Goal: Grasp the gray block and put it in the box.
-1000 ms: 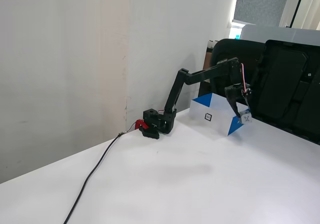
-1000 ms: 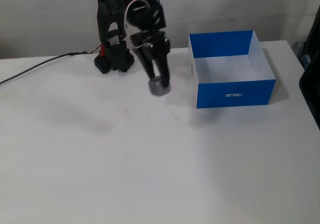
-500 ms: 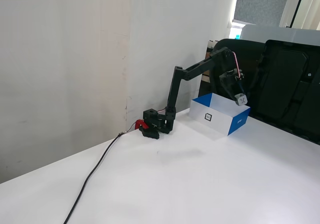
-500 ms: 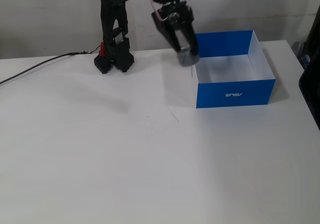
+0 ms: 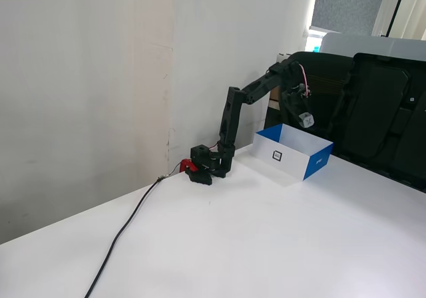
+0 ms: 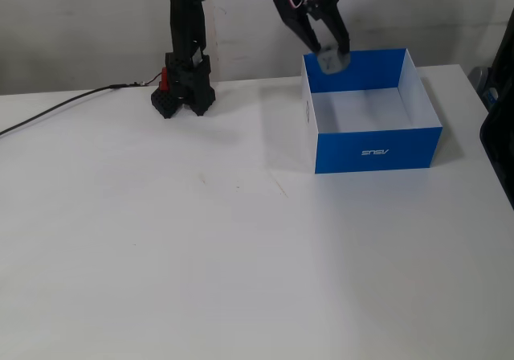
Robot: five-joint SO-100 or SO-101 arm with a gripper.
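My pincer (image 6: 331,57) is clamped on the gray block (image 6: 332,60), which sits between my two black fingertips and hangs in the air, touching nothing else. In a fixed view from the front, the block shows against the far blue wall of the box (image 6: 377,151), above its back left corner as that view shows it, and clear of the white floor inside. In a fixed view from the side, the same block (image 5: 305,119) shows a pale face with a faint marking and hangs from my pincer (image 5: 304,117) above the box (image 5: 293,153), with open air between the block and the rim. My arm reaches up from its black base (image 6: 183,96) near the wall and bends forward over the box. The box rests flat on the white counter (image 6: 241,255), its open top up, one blue side with small white lettering toward the front camera and one white side with a small black square label (image 5: 277,155) toward the side camera. A black cable (image 5: 123,235) runs from the base across the counter.
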